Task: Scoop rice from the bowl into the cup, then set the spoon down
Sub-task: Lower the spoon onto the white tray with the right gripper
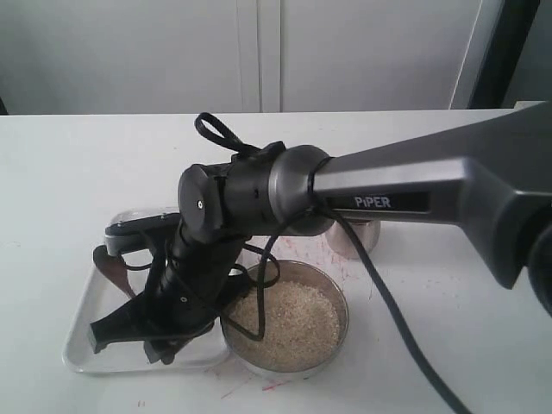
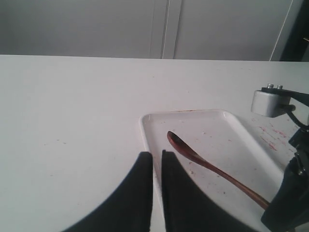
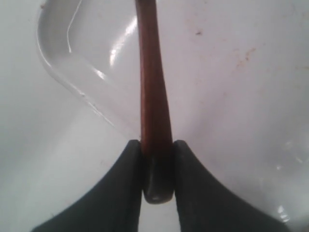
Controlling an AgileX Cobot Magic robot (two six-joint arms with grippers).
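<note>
I see right gripper (image 3: 157, 146) pinching the spoon (image 3: 153, 87) at its handle tip, over the tray (image 3: 54, 65). Left gripper (image 2: 156, 155) pressed together, empty, high above the table.

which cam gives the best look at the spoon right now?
Left wrist view: the spoon shows its scoop and most of its handle over the tray. Right wrist shows only the clamped handle end; exterior, a sliver beside the arm.

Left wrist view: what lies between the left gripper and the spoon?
Between the left gripper and the spoon, the left wrist view shows only the tray: its rim and bare floor.
</note>
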